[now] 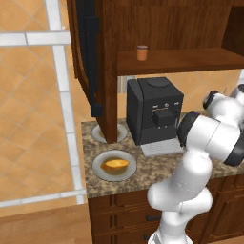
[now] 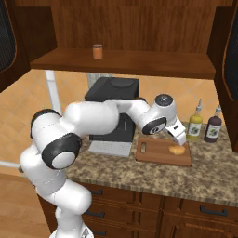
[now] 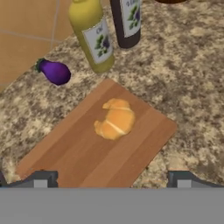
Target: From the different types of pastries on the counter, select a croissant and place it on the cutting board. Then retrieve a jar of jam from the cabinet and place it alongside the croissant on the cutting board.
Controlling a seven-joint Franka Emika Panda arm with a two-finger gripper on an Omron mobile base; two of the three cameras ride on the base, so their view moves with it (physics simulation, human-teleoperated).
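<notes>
The croissant (image 3: 114, 119) lies loose on the reddish cutting board (image 3: 78, 148), free of the fingers. My gripper (image 3: 112, 180) hovers just above it, open, its fingertips (image 3: 41, 179) standing wide apart. From the right base view, the gripper (image 2: 179, 135) hangs over the croissant (image 2: 176, 149) at the right end of the board (image 2: 155, 153). The jar of jam (image 2: 97, 51) stands on the open cabinet's shelf (image 2: 139, 62), well up and left of the hand. From the left, the jar (image 1: 142, 52) sits above the coffee machine. An orange-brown pastry (image 1: 116, 165) rests on a plate on the counter (image 1: 157, 167).
A black coffee machine (image 2: 114, 116) stands left of the board. A yellow bottle (image 2: 195, 125) and a dark bottle (image 2: 213, 126) stand behind the board's right end, with a purple eggplant (image 3: 54, 72) nearby. The cabinet door (image 1: 88, 47) hangs open at left over a second plate (image 1: 102, 133).
</notes>
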